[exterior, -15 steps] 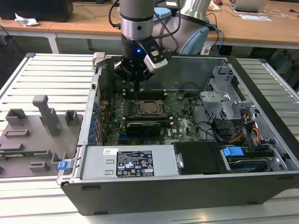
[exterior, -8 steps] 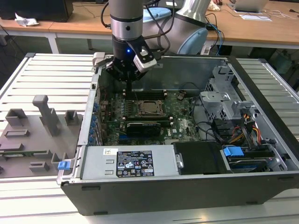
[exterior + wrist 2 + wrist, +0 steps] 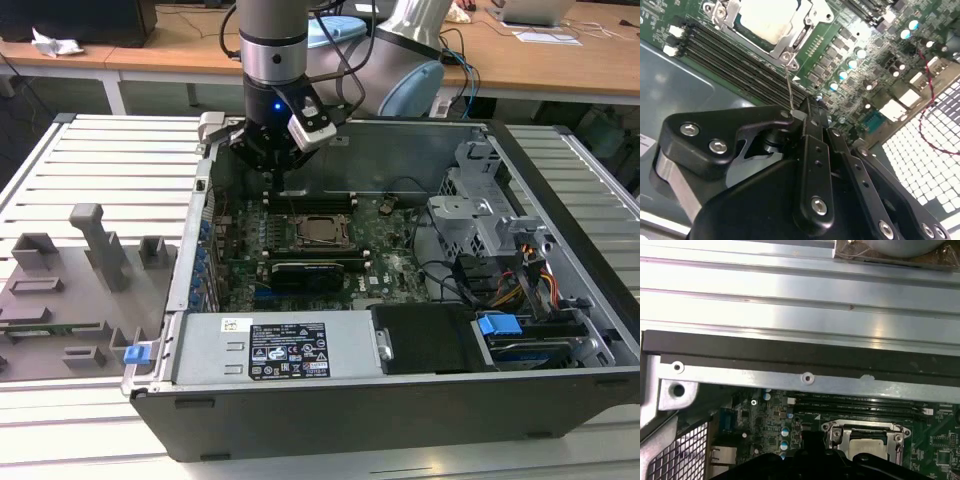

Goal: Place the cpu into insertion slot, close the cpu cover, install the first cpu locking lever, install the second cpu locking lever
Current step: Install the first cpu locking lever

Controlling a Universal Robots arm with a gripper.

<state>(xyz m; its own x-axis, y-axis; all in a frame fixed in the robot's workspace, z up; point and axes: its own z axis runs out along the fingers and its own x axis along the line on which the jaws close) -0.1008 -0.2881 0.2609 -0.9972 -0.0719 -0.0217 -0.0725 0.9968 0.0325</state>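
The cpu [image 3: 320, 231] lies in the insertion slot [image 3: 299, 241] on the green board inside the open computer case. Its silver top [image 3: 765, 17] shows through the cut-out of the cpu cover [image 3: 795, 40], which lies flat over it. A thin wire locking lever [image 3: 788, 87] rises from the socket's corner to my gripper [image 3: 804, 109]. The black fingers are together, with the lever's flat end pinched at their tips. In the exterior view my gripper [image 3: 276, 178] hangs just behind the socket, near the case's back wall. In the first wrist view the cpu [image 3: 866, 446] and the cover [image 3: 834, 432] lie low in the picture.
Long black memory slots [image 3: 735, 60] run beside the socket. The case's metal wall [image 3: 805, 377] stands close behind the gripper. A drive cage [image 3: 480, 215] and cables [image 3: 530, 280] fill the exterior view's right. Grey fixtures [image 3: 95, 245] stand on the slatted table at its left.
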